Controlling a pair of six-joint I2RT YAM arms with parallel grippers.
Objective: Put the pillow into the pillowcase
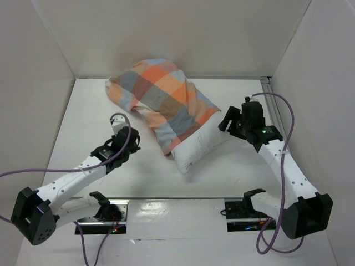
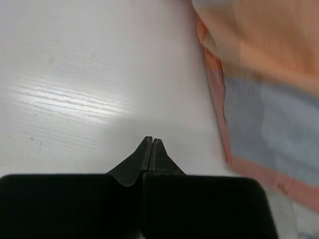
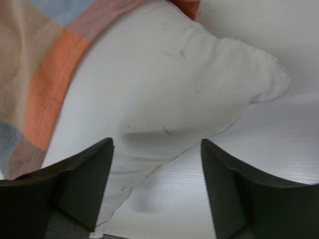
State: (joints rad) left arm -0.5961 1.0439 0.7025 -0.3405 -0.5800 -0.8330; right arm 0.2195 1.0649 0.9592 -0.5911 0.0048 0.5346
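The checked orange, grey-blue and cream pillowcase [image 1: 161,100] lies at the back middle of the table, pulled over most of the white pillow [image 1: 199,147], whose bare end sticks out toward the near right. My left gripper [image 1: 131,141] is shut and empty just left of the sack's open edge. In the left wrist view its fingertips [image 2: 151,142] meet over bare table, with the pillowcase [image 2: 264,99] to the right. My right gripper [image 1: 227,123] stands open at the pillow's right corner. In the right wrist view the pillow [image 3: 164,84] seam lies below its jaws [image 3: 155,149], untouched, beside the pillowcase [image 3: 45,74].
White walls [image 1: 39,83] enclose the table on the left, back and right. A metal rail [image 1: 266,83] runs along the back right corner. Purple cables [image 1: 285,127] loop from both arms. The arm bases [image 1: 244,210] sit at the near edge.
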